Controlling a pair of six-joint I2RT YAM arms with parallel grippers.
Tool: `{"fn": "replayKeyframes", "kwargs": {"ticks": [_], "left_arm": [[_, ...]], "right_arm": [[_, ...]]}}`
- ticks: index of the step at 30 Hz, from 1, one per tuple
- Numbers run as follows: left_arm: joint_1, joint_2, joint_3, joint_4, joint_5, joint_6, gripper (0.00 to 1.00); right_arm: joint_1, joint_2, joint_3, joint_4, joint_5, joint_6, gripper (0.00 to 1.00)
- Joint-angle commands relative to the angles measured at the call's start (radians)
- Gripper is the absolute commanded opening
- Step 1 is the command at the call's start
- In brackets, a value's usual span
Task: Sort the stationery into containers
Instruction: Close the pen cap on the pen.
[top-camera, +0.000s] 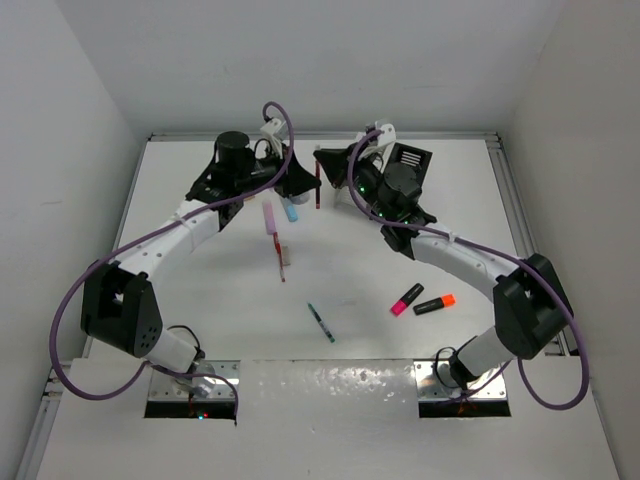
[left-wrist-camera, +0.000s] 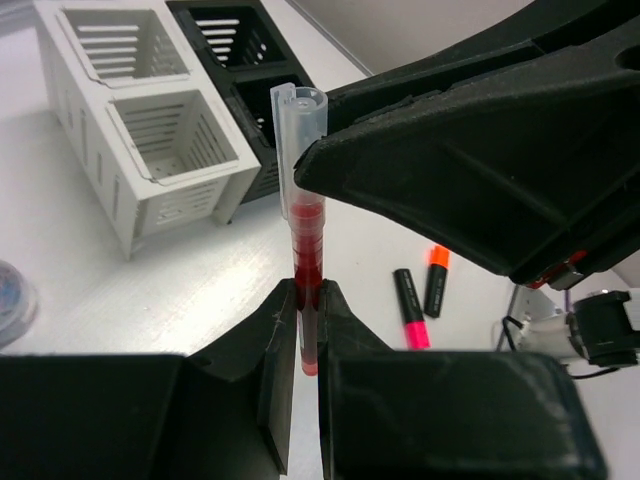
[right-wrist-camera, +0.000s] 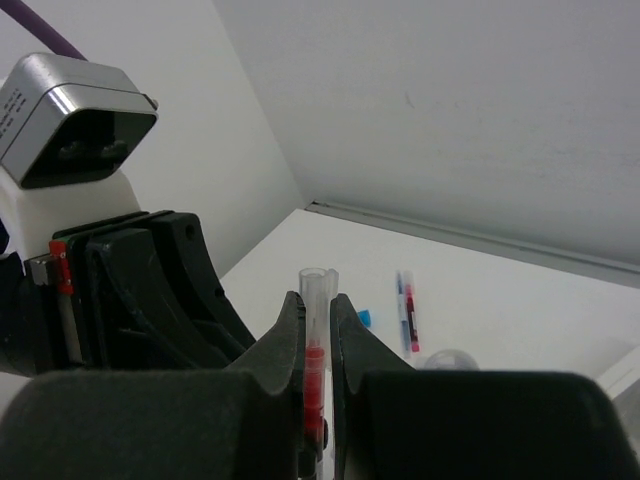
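Two grippers are on one red pen (left-wrist-camera: 308, 235) at once: your left gripper (left-wrist-camera: 307, 305) is pinched narrow on the red lower part of the barrel, and your right gripper (right-wrist-camera: 317, 325) is clamped even narrower on the same pen, with the clear cap end poking out past its fingertips. The pen is held off the table (left-wrist-camera: 200, 290), near the black bin (top-camera: 412, 160) and to its left in the overhead view; it is roughly upright. The white bin (left-wrist-camera: 150, 135) is joined to the black bin, but from overhead the right arm (top-camera: 455, 255) hides it almost entirely, and only a slatted corner of the black bin shows. Left of the black bin, past the pen, lie a pink stick (top-camera: 269, 218) and a blue stick (top-camera: 291, 211), the blue one partly under the left gripper. Well apart from the black bin, toward the arm bases, sit a pink highlighter (top-camera: 406, 299), an orange highlighter (top-camera: 435, 304) and a green pen (top-camera: 321, 322). A greyish round piece (left-wrist-camera: 10, 300) is cut off at the left wrist view's edge, too blurred to identify
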Motion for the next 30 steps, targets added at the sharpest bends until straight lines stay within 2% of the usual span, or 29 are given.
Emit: {"fn": "replayKeyframes", "kwargs": {"ticks": [1, 4, 9, 16, 21, 30], "left_arm": [[0.023, -0.040, 0.015, 0.157, 0.020, -0.066, 0.00], [0.035, -0.040, 0.015, 0.226, 0.069, -0.089, 0.00], [0.045, -0.034, 0.035, 0.252, 0.075, -0.076, 0.00], [0.022, -0.022, 0.063, 0.210, 0.040, 0.034, 0.00], [0.020, -0.016, 0.075, 0.202, 0.014, 0.048, 0.00], [-0.003, -0.016, 0.072, 0.183, -0.026, 0.096, 0.00]], "right_arm": [[0.007, -0.034, -0.060, 0.003, -0.008, 0.002, 0.00], [0.001, -0.043, -0.106, 0.001, -0.040, -0.011, 0.00], [-0.001, -0.042, -0.190, 0.014, -0.096, -0.017, 0.00], [0.047, -0.006, -0.278, 0.069, -0.068, -0.055, 0.00], [0.068, 0.006, -0.341, 0.112, -0.042, -0.054, 0.00], [0.084, 0.003, -0.348, 0.093, -0.060, -0.067, 0.00]]}}
